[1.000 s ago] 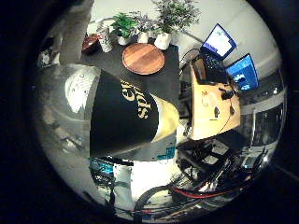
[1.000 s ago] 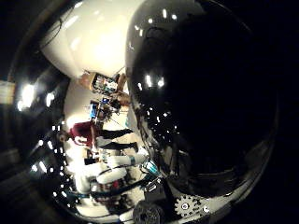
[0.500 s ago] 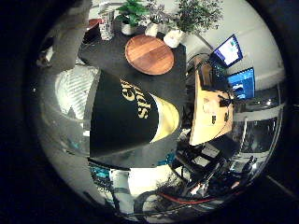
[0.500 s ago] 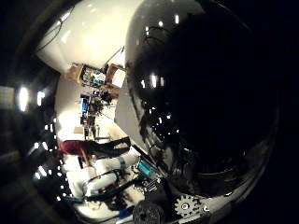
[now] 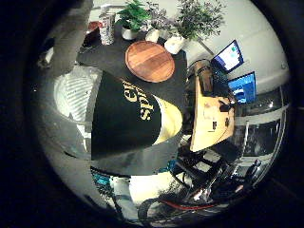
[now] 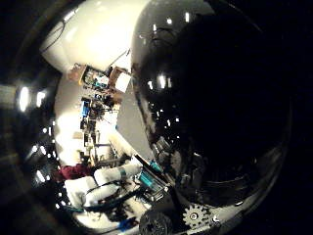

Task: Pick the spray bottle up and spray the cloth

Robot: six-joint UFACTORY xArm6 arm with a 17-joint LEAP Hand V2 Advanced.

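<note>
Clearly the spray bottle (image 5: 128, 118) fills my palm above the counter (image 5: 178, 80); my fingers' closure I cannot tell; a loose hold could drop it.

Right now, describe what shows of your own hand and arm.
Only a little of the hand shows, in the thumb side palm view: a pale toothed gear beside a black round part, with a teal piece close by. Beyond them lie rounded white arm segments, one ringed by a teal band.
</note>
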